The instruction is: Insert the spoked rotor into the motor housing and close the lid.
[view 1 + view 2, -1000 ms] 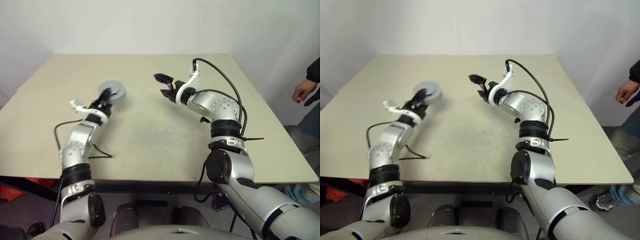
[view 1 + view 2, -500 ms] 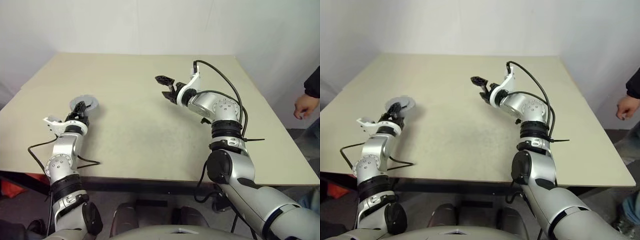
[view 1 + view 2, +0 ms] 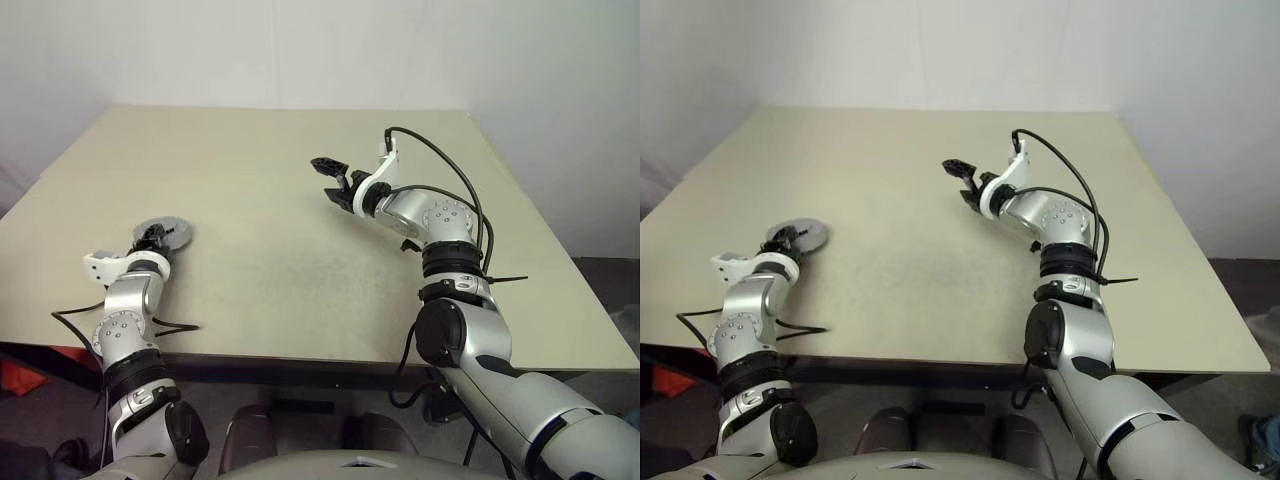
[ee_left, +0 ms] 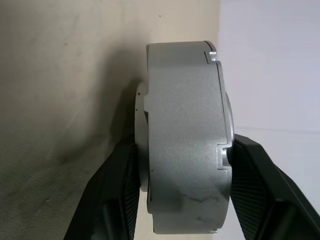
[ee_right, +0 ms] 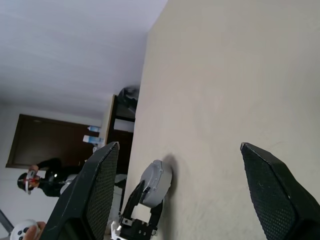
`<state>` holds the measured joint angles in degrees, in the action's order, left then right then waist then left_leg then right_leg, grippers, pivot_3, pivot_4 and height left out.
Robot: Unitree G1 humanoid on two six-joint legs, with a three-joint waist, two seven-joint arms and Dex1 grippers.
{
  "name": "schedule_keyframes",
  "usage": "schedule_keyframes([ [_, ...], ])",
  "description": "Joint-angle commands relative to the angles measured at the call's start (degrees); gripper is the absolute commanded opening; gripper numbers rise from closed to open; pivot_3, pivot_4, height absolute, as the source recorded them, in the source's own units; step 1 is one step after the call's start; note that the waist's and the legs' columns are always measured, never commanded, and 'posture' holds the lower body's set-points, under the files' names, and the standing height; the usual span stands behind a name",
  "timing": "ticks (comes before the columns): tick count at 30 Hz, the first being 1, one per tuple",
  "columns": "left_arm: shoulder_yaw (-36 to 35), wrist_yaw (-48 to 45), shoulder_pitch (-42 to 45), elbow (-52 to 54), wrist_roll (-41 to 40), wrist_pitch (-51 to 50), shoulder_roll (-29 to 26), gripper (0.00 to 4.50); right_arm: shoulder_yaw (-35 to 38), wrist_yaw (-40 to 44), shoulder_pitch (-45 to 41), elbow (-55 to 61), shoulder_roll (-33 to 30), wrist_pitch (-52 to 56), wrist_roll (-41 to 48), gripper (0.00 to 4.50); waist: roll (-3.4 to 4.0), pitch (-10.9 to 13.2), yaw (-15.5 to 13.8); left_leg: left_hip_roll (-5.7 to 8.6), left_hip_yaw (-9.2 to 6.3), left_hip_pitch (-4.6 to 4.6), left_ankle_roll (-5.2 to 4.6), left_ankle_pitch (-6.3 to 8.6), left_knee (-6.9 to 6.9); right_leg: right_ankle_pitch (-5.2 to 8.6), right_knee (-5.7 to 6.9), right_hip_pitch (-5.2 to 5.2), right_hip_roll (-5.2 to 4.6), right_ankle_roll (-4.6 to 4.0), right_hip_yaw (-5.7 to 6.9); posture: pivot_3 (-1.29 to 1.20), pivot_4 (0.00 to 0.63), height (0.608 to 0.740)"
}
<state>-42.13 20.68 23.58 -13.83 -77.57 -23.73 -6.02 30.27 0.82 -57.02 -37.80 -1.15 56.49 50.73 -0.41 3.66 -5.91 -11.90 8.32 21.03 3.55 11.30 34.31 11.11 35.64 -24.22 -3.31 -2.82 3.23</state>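
Left gripper (image 4: 182, 192): pinches the closed grey motor housing (image 4: 185, 135) low by the table (image 3: 300, 200).
Right gripper (image 3: 333, 181): spread wide, holds nothing.
Good way: set it down flat, then let go slowly.

The big pale surface (image 3: 300, 200) is flat and square. One round grey disc (image 3: 163, 233) sits low at its left side (near the front edge), by the surface.

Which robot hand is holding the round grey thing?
The left gripper, near the table's left edge. Its two black fingers clamp the round grey disc between them. The right gripper is wide open with nothing in it.
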Motion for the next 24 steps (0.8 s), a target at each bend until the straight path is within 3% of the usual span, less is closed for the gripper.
schedule_keyframes([
  [1, -0.13, 0.54, 2.94, 2.55, -1.41, 0.35, -0.38, 2.07, -0.16, 0.82, -1.88, 0.13, -0.30, -0.85, -0.04, 4.38, -0.01, 0.00, 0.00, 0.00, 0.00, 0.00, 0.00, 0.00, 0.00, 0.00, 0.00, 0.00, 0.00, 0.00, 0.00, 0.00, 0.000, 0.740],
  [23, 0.08, 9.60, -1.29, 5.30, -1.93, -0.21, 2.47, 2.07, -0.44, 2.22, -2.49, -1.30, -0.23, -2.13, -2.24, 4.38, -0.03, -0.01, 0.18, 0.03, 0.01, -0.02, 0.00, 0.00, 0.00, -0.05, 0.02, 0.02, -0.01, -0.09, -0.03, 0.00, 0.000, 0.740],
  [24, 0.32, 9.68, -1.57, 5.30, -1.63, -0.33, 2.39, 2.42, -0.45, 2.22, -2.49, -1.32, -0.18, -2.18, -2.34, 4.41, -0.02, -0.01, 0.19, 0.03, 0.01, -0.02, -0.01, 0.00, 0.00, -0.04, 0.02, 0.02, -0.01, -0.09, -0.03, 0.00, 0.000, 0.740],
])
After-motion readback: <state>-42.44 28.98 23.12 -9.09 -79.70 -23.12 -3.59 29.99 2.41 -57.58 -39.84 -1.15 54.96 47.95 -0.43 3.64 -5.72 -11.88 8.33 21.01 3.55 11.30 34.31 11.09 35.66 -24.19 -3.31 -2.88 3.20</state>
